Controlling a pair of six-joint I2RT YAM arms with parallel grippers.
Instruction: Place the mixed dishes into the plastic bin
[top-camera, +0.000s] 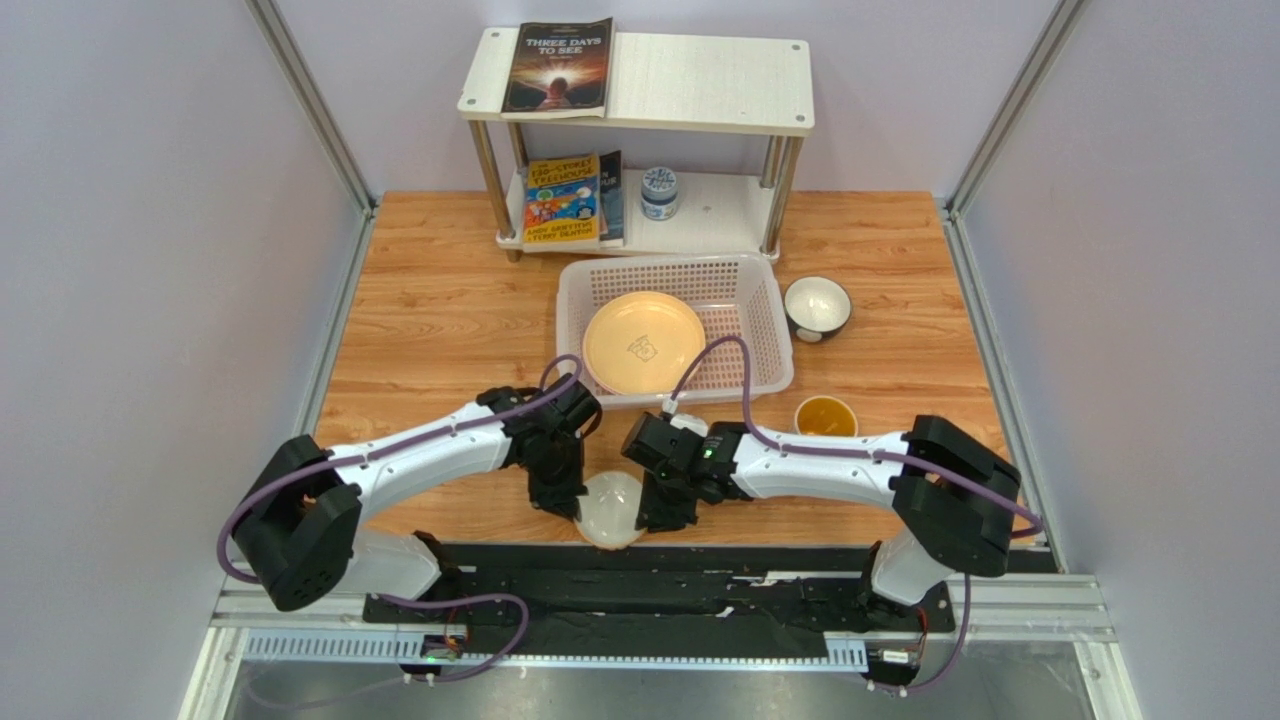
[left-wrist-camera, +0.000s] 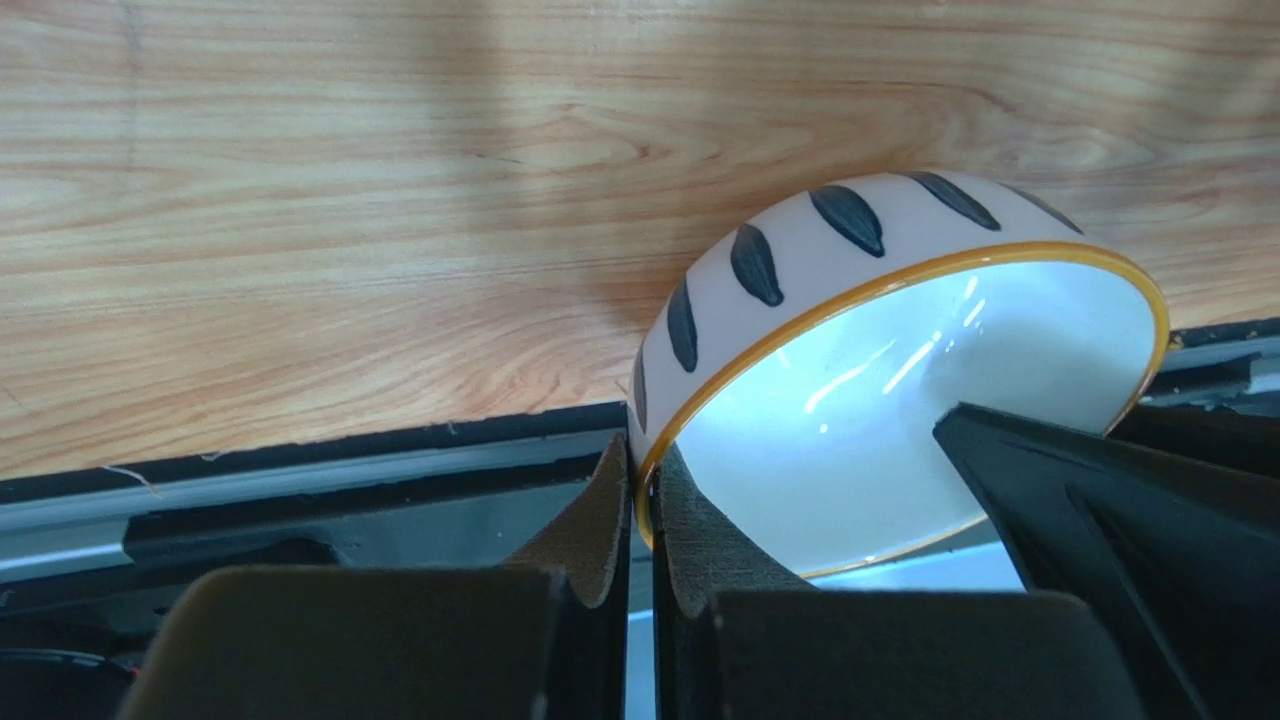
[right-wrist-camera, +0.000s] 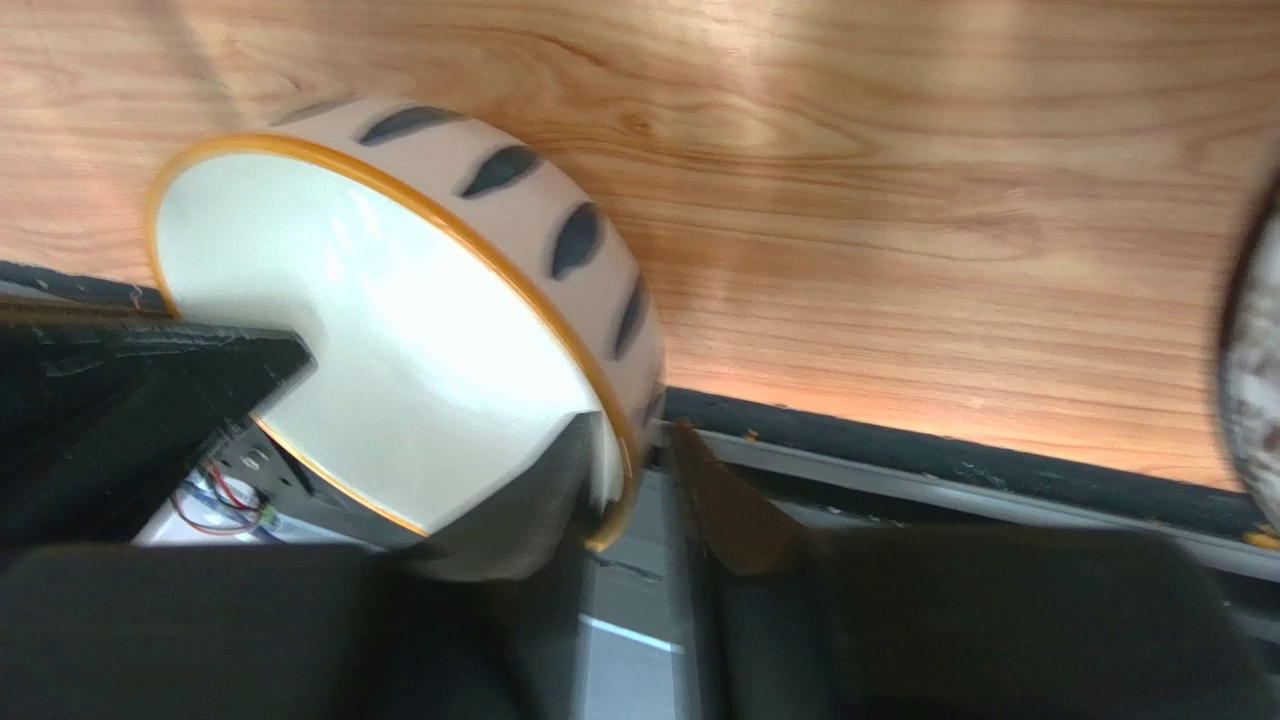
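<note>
A small white bowl (top-camera: 612, 510) with dark leaf marks and an orange rim hangs tilted over the table's near edge between both arms. My left gripper (top-camera: 571, 501) is shut on its rim (left-wrist-camera: 649, 480), one pad inside the bowl (left-wrist-camera: 902, 375) and one outside. My right gripper (top-camera: 663, 513) straddles the opposite rim (right-wrist-camera: 639, 450). Its inner finger lies against the bowl (right-wrist-camera: 406, 345) and a gap still shows at the outer finger. The plastic bin (top-camera: 751, 278) stands mid-table with the pale yellow plate (top-camera: 643, 342) in it. A grey patterned bowl (top-camera: 818, 308) and a yellow-lined mug (top-camera: 825, 417) stand right of the bin.
A white two-tier shelf (top-camera: 706, 75) at the back holds books and a small blue-and-white jar (top-camera: 658, 192). Grey walls close in both sides. A black rail (top-camera: 661, 578) runs along the near edge under the bowl.
</note>
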